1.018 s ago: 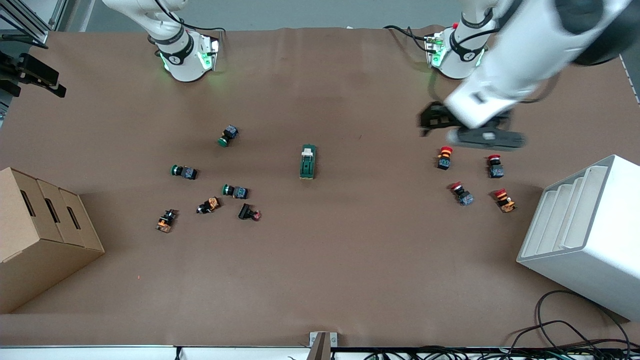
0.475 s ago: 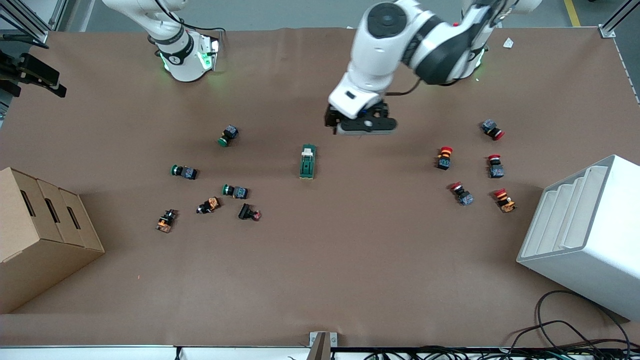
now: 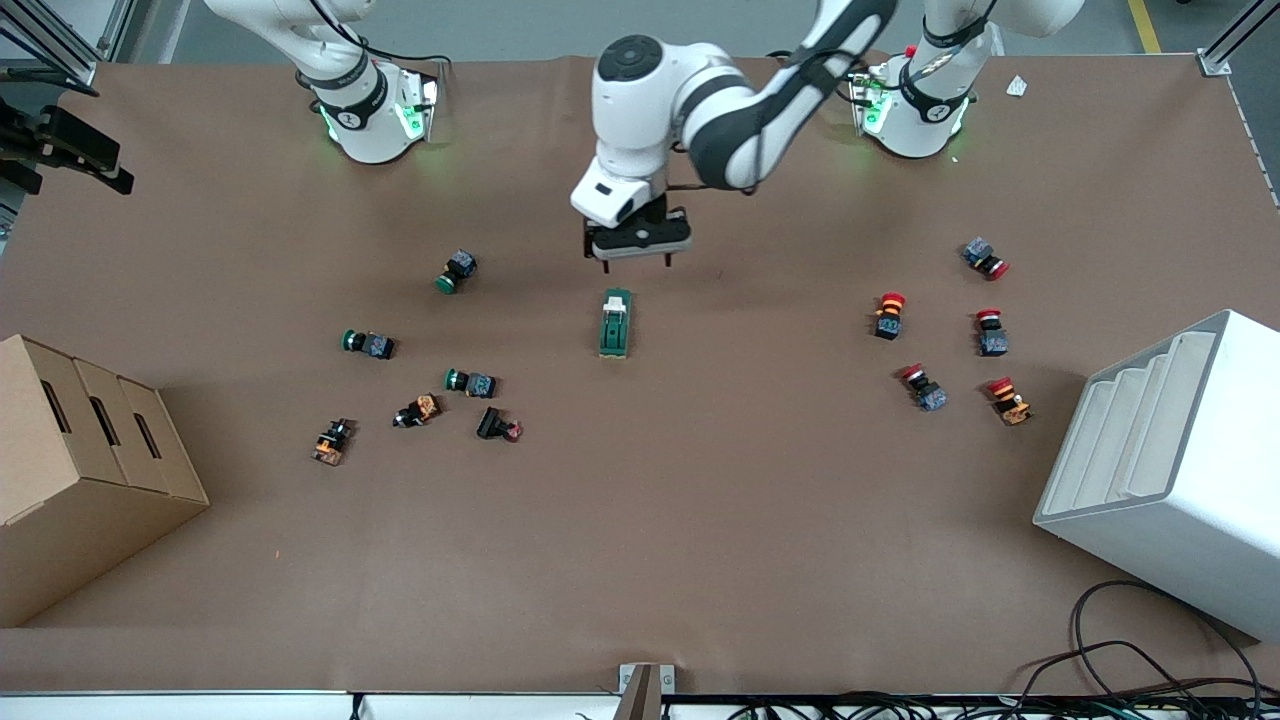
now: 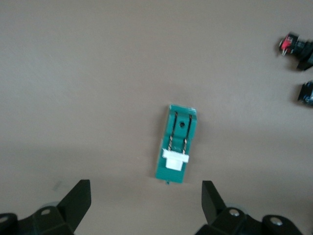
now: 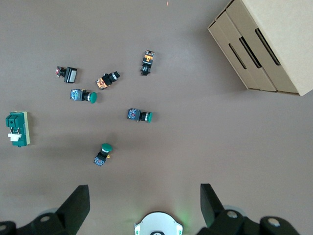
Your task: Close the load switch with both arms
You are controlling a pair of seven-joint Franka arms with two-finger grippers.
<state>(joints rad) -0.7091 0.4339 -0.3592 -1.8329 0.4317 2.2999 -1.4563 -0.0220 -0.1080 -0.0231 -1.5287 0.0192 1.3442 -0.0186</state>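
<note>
left arm (image 3: pixel 720 110) reaching mid-desk | left gripper (image 3: pixel 637 262) jaws spread, empty | right gripper (image 5: pixel 144 205) raised, jaws spread

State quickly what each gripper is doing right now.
Left gripper: open, empty, over the table beside the load switch.
Right gripper: open, empty, waiting above its own base.

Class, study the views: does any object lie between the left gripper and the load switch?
Nothing visible does. The left gripper, open, hangs well above the bare table beside the load switch, whose white toggle is uncovered. The right gripper waits, open.
</note>
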